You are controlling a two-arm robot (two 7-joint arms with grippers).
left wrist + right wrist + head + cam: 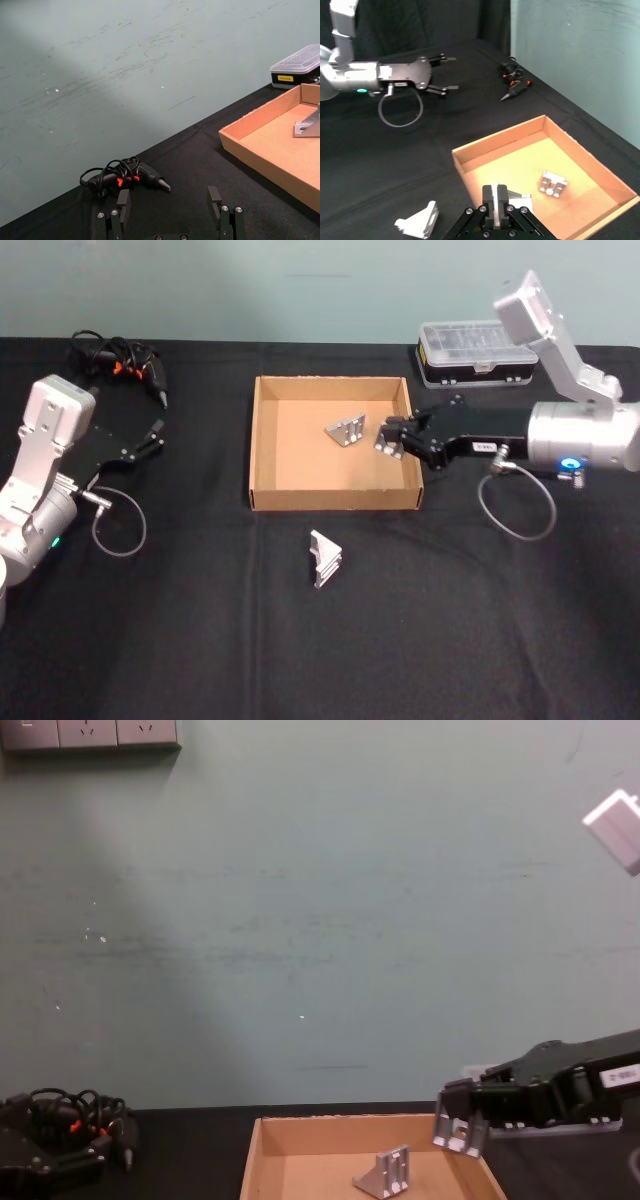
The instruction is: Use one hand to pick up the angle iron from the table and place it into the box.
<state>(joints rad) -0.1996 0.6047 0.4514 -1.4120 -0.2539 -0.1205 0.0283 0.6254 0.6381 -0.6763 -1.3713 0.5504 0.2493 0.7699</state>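
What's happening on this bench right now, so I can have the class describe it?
The right gripper has its fingers shut on an angle iron and holds it over the right side of the box, not yet released. A second angle iron already lies inside the box, and a third angle iron lies on the table in front of it. The left gripper sits open and idle at the table's left side.

R arm reaches leftward, wrist level, R tool (392, 437) clamped on angle iron (384, 445); L tool (153, 437) parked, fingers apart.
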